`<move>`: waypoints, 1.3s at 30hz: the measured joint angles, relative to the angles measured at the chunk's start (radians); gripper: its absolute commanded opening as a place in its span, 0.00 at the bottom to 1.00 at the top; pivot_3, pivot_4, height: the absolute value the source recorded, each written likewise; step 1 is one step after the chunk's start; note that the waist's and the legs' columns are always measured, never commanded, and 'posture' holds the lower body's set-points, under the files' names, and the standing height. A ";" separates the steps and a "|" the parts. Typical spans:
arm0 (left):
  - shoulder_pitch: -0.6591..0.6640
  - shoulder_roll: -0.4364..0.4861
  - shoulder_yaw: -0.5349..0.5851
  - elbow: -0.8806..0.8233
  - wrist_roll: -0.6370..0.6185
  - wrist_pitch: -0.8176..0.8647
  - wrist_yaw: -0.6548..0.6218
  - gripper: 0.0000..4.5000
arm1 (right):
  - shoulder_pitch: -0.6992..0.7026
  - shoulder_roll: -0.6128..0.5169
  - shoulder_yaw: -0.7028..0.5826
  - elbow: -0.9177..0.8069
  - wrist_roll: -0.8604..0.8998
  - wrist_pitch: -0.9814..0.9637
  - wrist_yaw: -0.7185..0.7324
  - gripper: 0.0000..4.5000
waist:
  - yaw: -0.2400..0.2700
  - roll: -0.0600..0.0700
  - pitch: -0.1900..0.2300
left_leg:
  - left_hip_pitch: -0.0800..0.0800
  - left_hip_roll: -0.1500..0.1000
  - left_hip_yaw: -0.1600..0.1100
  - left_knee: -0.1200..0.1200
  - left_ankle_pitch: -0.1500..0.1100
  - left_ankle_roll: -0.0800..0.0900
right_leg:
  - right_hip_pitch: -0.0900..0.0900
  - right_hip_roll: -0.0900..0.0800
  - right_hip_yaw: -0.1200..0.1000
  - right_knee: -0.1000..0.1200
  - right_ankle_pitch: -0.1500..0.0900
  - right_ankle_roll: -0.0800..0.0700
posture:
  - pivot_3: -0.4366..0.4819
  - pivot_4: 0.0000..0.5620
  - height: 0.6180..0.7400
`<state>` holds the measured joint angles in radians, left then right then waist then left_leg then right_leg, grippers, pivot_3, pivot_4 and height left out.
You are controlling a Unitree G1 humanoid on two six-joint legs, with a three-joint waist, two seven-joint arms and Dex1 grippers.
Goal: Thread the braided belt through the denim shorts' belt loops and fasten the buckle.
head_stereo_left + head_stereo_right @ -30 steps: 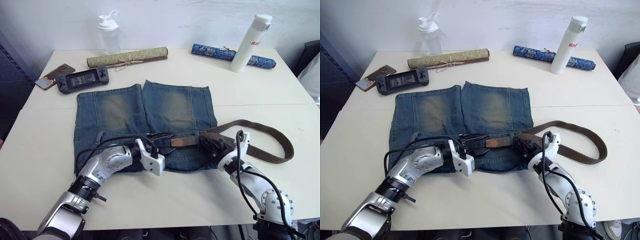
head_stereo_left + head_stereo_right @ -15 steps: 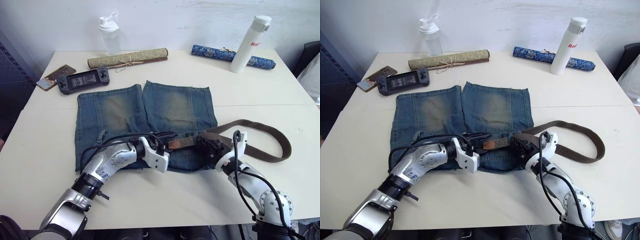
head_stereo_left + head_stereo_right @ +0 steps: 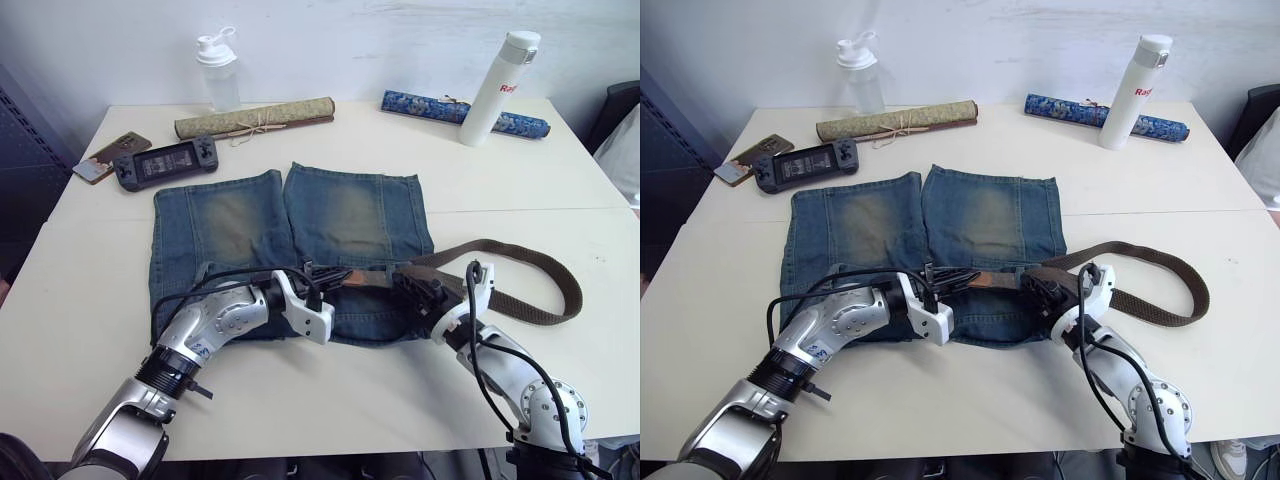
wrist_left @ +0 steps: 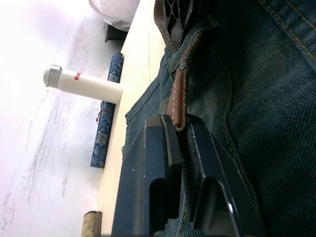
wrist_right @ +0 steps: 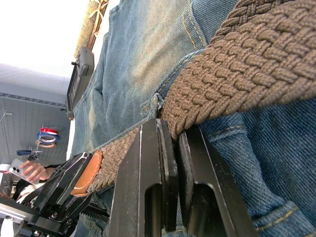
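The left end effector point(image 3: 322, 282) now pinches the dark-brown braided belt's point(image 3: 520, 300) tan leather tip, closer than a second ago (threading progresses); the right end effector point(image 3: 412, 285) grips the strap at the blue denim shorts' point(image 3: 290, 225) waistband.

I see blue denim shorts point(image 3: 290, 225) with yellowish faded patches; dark-brown braided belt point(image 3: 540, 270), tan leather tip.

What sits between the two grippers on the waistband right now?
Left eye view: between the left gripper and right gripper runs the braided belt, tan tab leading, over the denim shorts.
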<state>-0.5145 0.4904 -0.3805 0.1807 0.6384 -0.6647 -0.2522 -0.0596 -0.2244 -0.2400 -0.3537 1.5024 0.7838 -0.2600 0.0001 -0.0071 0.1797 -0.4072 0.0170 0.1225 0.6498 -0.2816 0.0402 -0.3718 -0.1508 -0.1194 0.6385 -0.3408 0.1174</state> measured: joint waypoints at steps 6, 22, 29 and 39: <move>-0.001 -0.003 -0.001 -0.003 0.003 0.001 0.000 0.00 | 0.016 -0.076 -0.035 -0.083 0.060 -0.021 -0.024 0.64 | 0.002 0.000 0.000 | 0.000 0.000 0.000 0.000 0.000 0.000 | 0.000 0.000 0.001 -0.001 0.000 0.000 | 0.48 0.27 0.82; -0.002 -0.007 -0.005 -0.002 -0.004 0.010 -0.015 0.00 | 0.217 -0.580 0.014 -0.401 -0.376 0.035 0.384 0.64 | 0.021 -0.001 -0.001 | 0.001 0.002 0.000 0.001 -0.001 0.000 | 0.003 0.000 0.000 -0.009 0.000 0.000 | 0.48 0.27 0.82; -0.002 -0.008 -0.006 -0.004 -0.003 0.012 -0.016 0.00 | 0.192 -0.533 0.188 -0.329 -0.629 0.026 0.388 0.64 | 0.023 -0.001 -0.001 | 0.001 0.002 0.000 0.001 -0.001 0.000 | 0.004 0.000 -0.007 -0.009 0.000 0.000 | 0.48 0.27 0.82; -0.002 -0.008 -0.007 -0.008 0.001 0.015 -0.016 0.00 | 0.174 -0.465 0.206 -0.307 -0.717 0.047 0.416 0.01 | 0.023 -0.001 -0.001 | 0.001 0.002 -0.002 0.002 -0.001 0.000 | 0.005 0.000 -0.010 -0.009 0.000 0.000 | 0.48 0.27 0.82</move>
<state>-0.5162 0.4819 -0.3873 0.1725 0.6392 -0.6492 -0.2681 0.1140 -0.6896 -0.0335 -0.6605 0.7850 0.8312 0.1557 0.0234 -0.0080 0.1782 -0.4057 0.0190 0.1204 0.6516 -0.2825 0.0401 -0.3664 -0.1507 -0.1290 0.6291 -0.3407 0.1173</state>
